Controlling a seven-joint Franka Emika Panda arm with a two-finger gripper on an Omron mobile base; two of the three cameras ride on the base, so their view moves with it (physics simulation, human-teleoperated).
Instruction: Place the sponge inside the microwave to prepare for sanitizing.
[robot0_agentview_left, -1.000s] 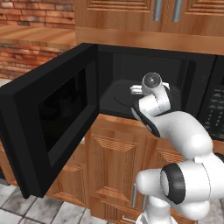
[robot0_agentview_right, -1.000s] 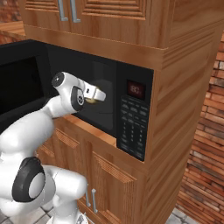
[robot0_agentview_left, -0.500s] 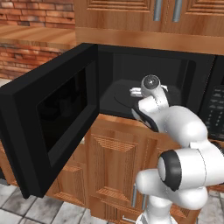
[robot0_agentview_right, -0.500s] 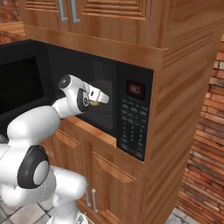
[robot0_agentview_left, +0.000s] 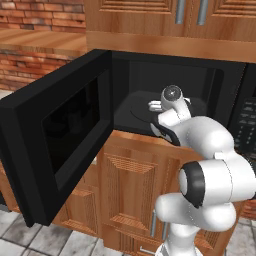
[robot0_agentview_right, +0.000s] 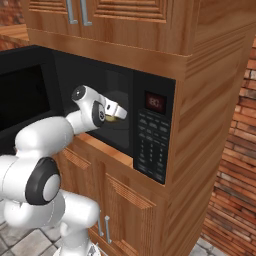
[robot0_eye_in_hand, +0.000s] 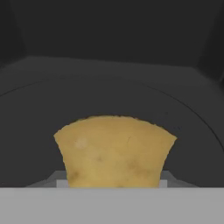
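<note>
While the pincer (robot0_agentview_right: 116, 112) sits inside the microwave (robot0_agentview_left: 165, 95) cavity, the relation you care about is sponge (robot0_eye_in_hand: 114, 151) to turntable (robot0_eye_in_hand: 109, 98): in the hand view the sponge fills the bottom centre, right at the fingertips, with the dark round turntable spreading beyond and below it. Its long axis runs away from the hand, so along the reach. You can see the fingertips themselves, either side of the sponge's lower edge. From the right base view a mustard patch shows just under the white hand, so I judge the pincer closed on the sponge, gripped at its near end. Whether the sponge touches the turntable or hangs just above it, I can't tell. Door (robot0_agentview_left: 60, 150) is swung wide to the left, well clear of the arm. Keypad panel (robot0_agentview_right: 152, 150) sits to the right of the opening, near the wrist but apart. Next move, as I read it: lower a little if needed, then release onto the turntable. Risk: sponge drags out on withdrawal if it sticks to a finger.
</note>
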